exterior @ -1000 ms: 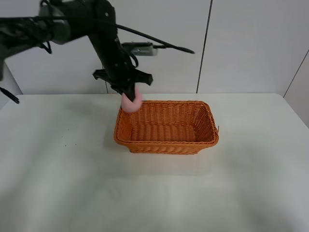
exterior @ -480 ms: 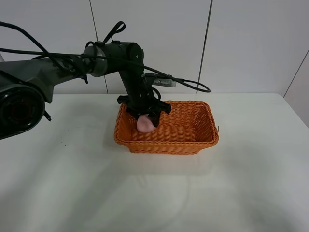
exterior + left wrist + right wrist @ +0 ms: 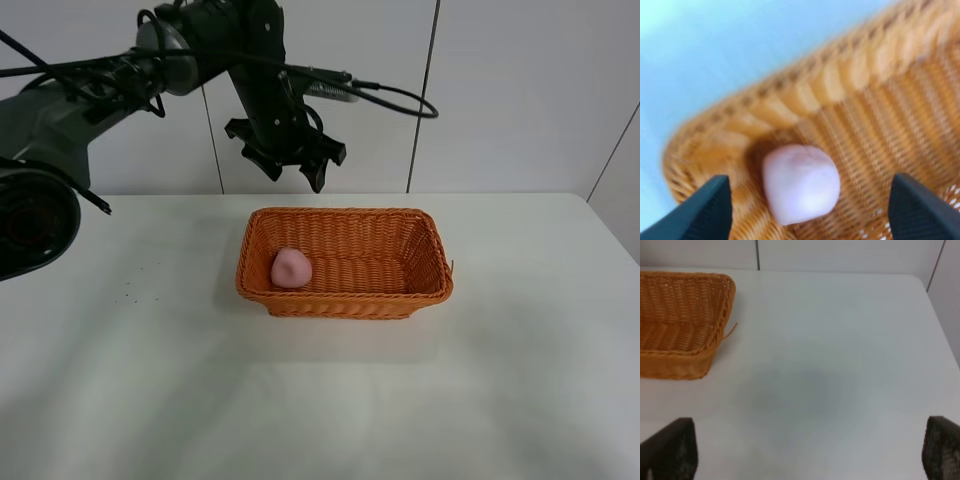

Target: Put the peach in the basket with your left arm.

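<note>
The pale pink peach lies inside the orange wicker basket, in its left end; in the left wrist view the peach rests by the basket's corner wall. My left gripper is open and empty, raised well above the basket's back left rim; its dark fingertips frame the peach in the wrist view. My right gripper is open over bare table, to the right of the basket; it is out of the high view.
The white table stretches around the basket. A white panelled wall rises behind the table. The left arm's black cable loops in the air behind the basket.
My left gripper let go of the peach inside the basket and rose up and back, clear of the rim. The peach now rests in the basket's left end.
</note>
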